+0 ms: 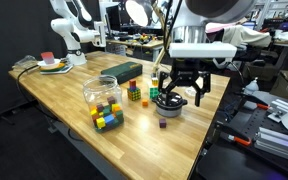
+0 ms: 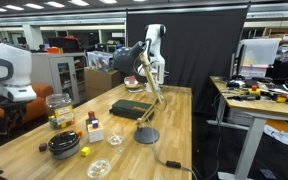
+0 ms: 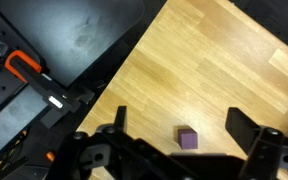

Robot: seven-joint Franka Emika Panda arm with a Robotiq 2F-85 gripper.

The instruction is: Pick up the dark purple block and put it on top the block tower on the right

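Observation:
The dark purple block (image 3: 188, 138) lies on the wooden table, directly below my gripper (image 3: 180, 114) and between its two wide-open fingers in the wrist view. In an exterior view the block (image 1: 162, 123) sits near the table's front edge with the open gripper (image 1: 174, 95) hovering well above it, empty. Two short stacks of coloured blocks (image 1: 134, 93) (image 1: 153, 95) stand behind the gripper. In an exterior view a small stack (image 2: 92, 125) shows, as does the purple block, and the gripper's fingers are visible there.
A black bowl (image 1: 169, 103) sits right by the gripper. A glass jar of coloured blocks (image 1: 103, 102) and loose blocks (image 1: 106, 121) stand beside it, with a dark box (image 1: 121, 70) behind. The table edge (image 3: 134, 55) runs close to the block, with a black frame and orange clamp (image 3: 22, 68) below.

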